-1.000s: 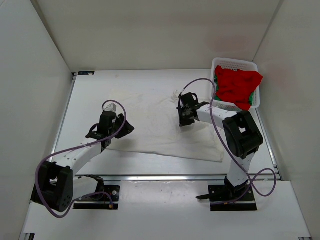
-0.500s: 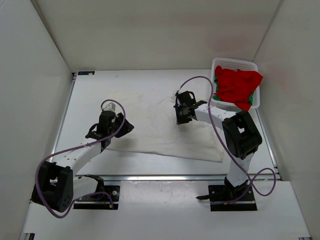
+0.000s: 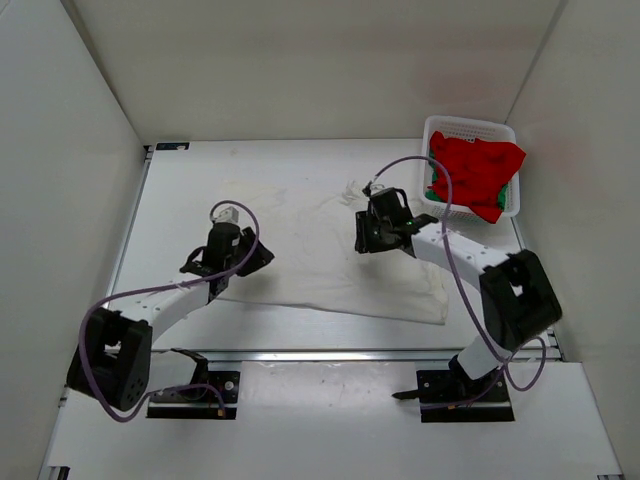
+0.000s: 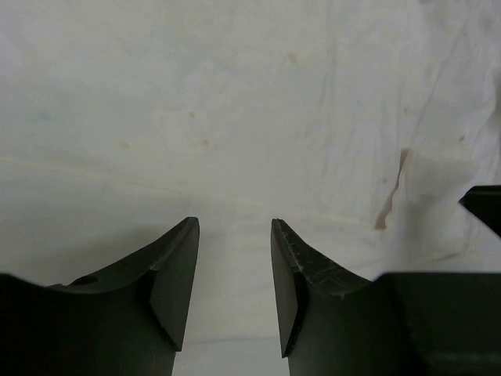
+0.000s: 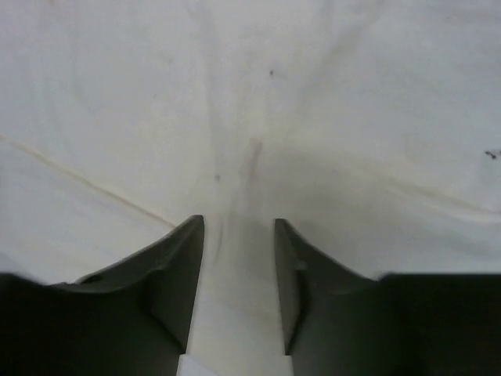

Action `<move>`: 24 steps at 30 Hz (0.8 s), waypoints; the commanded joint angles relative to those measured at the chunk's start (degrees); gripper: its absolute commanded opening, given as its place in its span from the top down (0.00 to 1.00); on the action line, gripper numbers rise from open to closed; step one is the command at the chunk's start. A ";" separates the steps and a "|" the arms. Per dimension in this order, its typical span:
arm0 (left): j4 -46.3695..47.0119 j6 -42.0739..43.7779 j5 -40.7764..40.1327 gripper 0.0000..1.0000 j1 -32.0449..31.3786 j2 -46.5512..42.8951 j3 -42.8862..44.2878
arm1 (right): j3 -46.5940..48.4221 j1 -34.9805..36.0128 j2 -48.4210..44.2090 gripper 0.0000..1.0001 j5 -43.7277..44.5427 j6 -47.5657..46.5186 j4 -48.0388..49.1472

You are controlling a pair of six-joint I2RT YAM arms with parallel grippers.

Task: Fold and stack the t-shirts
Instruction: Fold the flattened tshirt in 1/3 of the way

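Lying spread across the middle of the worktop (image 3: 200, 180), the off-white t-shirt (image 3: 320, 255) is flat but creased. I judge it is laid out this way so that its edges can be reached for a first fold; no fold is made yet.

My left hand (image 4: 233, 231) hangs over the shirt's near left border, jaws roughly half parted and nothing between them. My right hand (image 5: 239, 227) hangs over the middle right part of the same shirt, jaws likewise apart and gripping nothing. A raised crease runs away from its gap.

The red t-shirt (image 3: 472, 172) is heaped in the white basket (image 3: 470, 124) at the far right corner, presumably waiting its turn. It drapes over the near rim.

Only slivers of the green t-shirt (image 3: 433, 168) show beneath the red one. Pale cloth on a pale worktop makes the off-white shirt's sleeves and collar hard to trace. Neither hand touches the cloth.
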 commanded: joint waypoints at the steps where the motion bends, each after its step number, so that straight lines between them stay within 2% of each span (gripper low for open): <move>1: 0.58 -0.34 -0.90 0.47 -5.64 2.16 0.31 | -8.15 0.78 -8.34 0.72 -2.56 3.22 4.65; 2: 0.58 -0.95 -0.21 0.48 -5.82 3.29 -0.21 | -11.23 1.66 -9.67 0.81 -2.92 4.27 5.18; 3: 2.14 -2.09 1.63 0.48 -3.82 3.83 -1.70 | -12.91 2.19 -10.03 0.85 -2.84 5.50 5.80; 4: 3.55 -3.23 4.34 0.48 -1.45 3.40 -2.84 | -15.19 2.45 -10.64 0.94 -3.97 5.60 6.50; 5: 4.87 -4.90 7.33 0.49 2.49 2.70 -5.81 | -17.13 2.89 -10.39 0.98 -5.46 6.04 6.59; 8: 3.14 -4.83 8.77 0.48 9.10 -0.72 -11.45 | -19.78 4.64 -8.72 0.99 -7.58 7.01 8.35; 12: -2.13 -4.99 6.92 0.49 14.19 -6.69 -16.54 | -18.83 7.37 -4.86 1.00 -9.50 6.66 9.14; 14: -5.30 -5.53 8.93 0.48 21.04 -11.62 -18.93 | -17.51 8.86 -2.92 0.99 -13.10 6.48 9.49; 17: -12.94 -2.11 4.30 0.48 21.60 -12.68 -16.66 | -15.32 11.33 -1.60 1.00 -15.66 5.43 8.63; 18: -14.09 -1.40 3.41 0.48 22.29 -13.21 -16.04 | -14.00 12.03 -0.73 0.98 -15.75 4.82 8.01; 21: -13.67 0.27 3.48 0.44 22.48 -12.87 -12.36 | -9.00 9.85 -2.29 0.80 -17.07 2.18 4.14; 23: -11.13 -0.78 5.24 0.41 21.69 -12.17 -6.58 | -5.48 5.21 -5.00 0.67 -16.99 0.43 2.82; 24: -9.55 -0.78 4.82 0.41 19.95 -11.03 -4.89 | -4.42 2.48 -5.37 0.64 -16.64 0.24 2.12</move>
